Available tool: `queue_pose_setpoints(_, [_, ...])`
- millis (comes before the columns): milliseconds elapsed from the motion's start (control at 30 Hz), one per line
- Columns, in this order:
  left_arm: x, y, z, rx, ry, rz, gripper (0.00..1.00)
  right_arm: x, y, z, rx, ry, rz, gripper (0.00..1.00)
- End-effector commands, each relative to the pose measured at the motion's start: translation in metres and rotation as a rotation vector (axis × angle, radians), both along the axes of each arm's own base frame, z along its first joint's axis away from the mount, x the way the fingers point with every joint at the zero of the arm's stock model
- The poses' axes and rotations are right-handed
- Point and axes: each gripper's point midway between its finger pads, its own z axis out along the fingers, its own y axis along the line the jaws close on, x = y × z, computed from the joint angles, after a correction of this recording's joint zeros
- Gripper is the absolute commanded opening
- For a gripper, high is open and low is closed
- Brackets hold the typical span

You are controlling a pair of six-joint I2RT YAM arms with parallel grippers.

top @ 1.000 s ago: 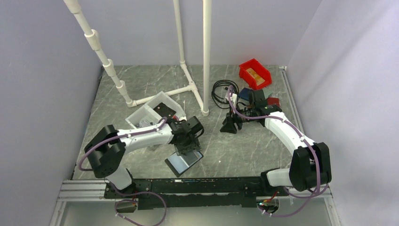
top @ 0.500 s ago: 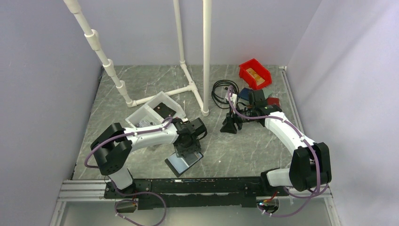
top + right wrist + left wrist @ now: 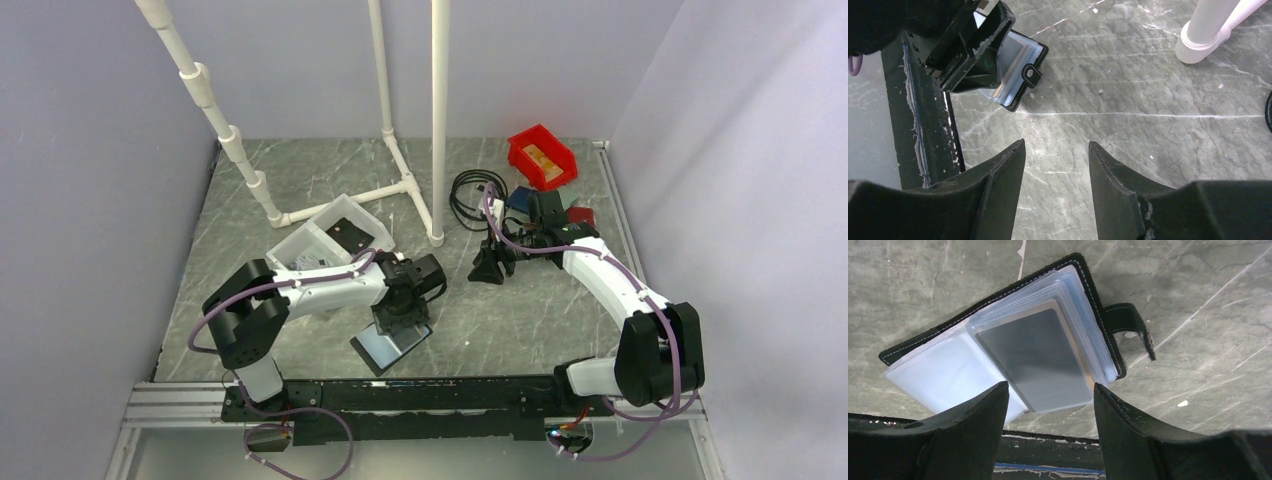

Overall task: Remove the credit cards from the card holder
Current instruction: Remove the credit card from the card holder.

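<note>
Card holder (image 3: 1096, 310): black, lying open on the counter (image 3: 520, 320) near its front edge, clear sleeves facing up.
Credit cards (image 3: 1040, 360): in the sleeves, a grey one uppermost.
Left gripper (image 3: 1049, 389): above the holder, fingers spread, holding nothing.
Right gripper (image 3: 1056, 146): over the counter, well apart from the holder, fingers spread, holding nothing.

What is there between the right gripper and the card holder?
Only bare tabletop, in the right wrist view, separates the right gripper from the card holder.

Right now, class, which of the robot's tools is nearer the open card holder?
Left. The left tool hovers right over the card holder; the right tool hangs apart, farther back and to the right.
</note>
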Motion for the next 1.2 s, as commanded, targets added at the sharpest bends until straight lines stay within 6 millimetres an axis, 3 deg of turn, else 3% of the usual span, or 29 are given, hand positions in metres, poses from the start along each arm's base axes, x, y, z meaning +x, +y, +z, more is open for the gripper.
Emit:
queue_pose_setpoints(0, [0.007, -0.005, 0.003, 0.035, -0.022, 0.008, 0.68, 0.007, 0.004, 0.017, 0.017, -0.067, 0.022, 0.52])
queue_pose_setpoints(233, [0.004, -0.005, -0.002, 0.057, -0.004, 0.005, 0.66, 0.007, 0.003, 0.016, 0.013, -0.062, 0.023, 0.52])
queue_pose_setpoints(533, [0.005, -0.004, 0.006, 0.072, -0.033, 0.001, 0.65, 0.007, 0.003, 0.014, 0.010, -0.057, 0.023, 0.52])
queue_pose_setpoints(1167, [0.002, -0.003, -0.013, 0.123, 0.004, -0.008, 0.66, 0.006, 0.004, 0.014, 0.011, -0.053, 0.029, 0.53])
